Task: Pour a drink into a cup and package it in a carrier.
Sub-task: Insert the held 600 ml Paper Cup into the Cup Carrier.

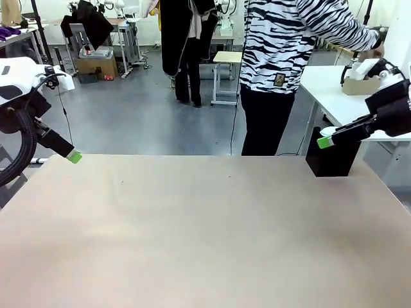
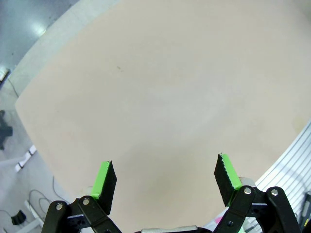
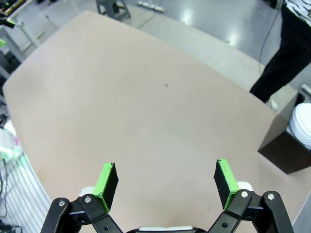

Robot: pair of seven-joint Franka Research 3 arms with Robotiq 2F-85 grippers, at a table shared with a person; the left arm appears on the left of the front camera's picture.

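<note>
The beige table [image 1: 205, 237] spreads wide under me, its top bare across the middle and marked by a few tiny dark specks. Across it, at the far edge, a person in a black-and-white zebra-striped top [image 1: 289, 38] and black trousers stands turned toward a white side table [image 1: 327, 90] to my right, one arm stretched out over it. A brown cardboard piece sits on that side table near the person's hand, partly behind my right arm; I cannot tell whether it is the carrier.

On my right far corner stands a black box [image 1: 332, 160], right at the table's edge. From my right wrist view I see a stack of white plates [image 3: 302, 124] just past that box; whether it rests in or behind the box I cannot tell.

My right gripper [image 3: 166, 182] hangs above the table near the black box, jaws spread wide, nothing between the green pads. My left gripper [image 2: 166, 177] hangs over the left side of the table, jaws just as wide apart and holding nothing. The two are well apart, with bare tabletop between them

I cannot make out the cup or the drink
</note>
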